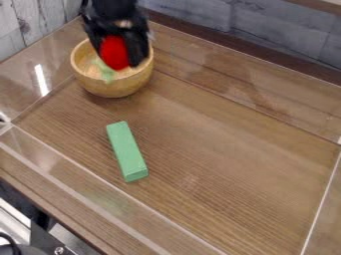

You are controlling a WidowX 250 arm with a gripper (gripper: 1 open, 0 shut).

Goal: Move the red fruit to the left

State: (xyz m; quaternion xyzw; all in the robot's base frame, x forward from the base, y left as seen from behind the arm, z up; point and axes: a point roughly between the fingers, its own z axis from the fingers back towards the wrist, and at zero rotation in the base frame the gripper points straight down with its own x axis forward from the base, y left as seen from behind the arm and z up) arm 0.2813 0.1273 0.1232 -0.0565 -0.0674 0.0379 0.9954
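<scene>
Counter: brown wood-grain surface enclosed by low clear plastic walls; it carries the bowl and the block.
Wooden bowl: round, light-coloured, sitting at the far left part of the counter; much of its opening is covered by the arm's lower end.
Gripper: black, coming down from the top edge of the view, positioned directly over the bowl.
Jaws: closed on the red fruit, one dark finger on each side of it.
Green block: long rectangular bar lying flat on the counter, nearer the camera than the bowl and well apart from it.
Red fruit: small and glossy, held over the bowl's opening; whether it touches the bowl I cannot tell.
</scene>
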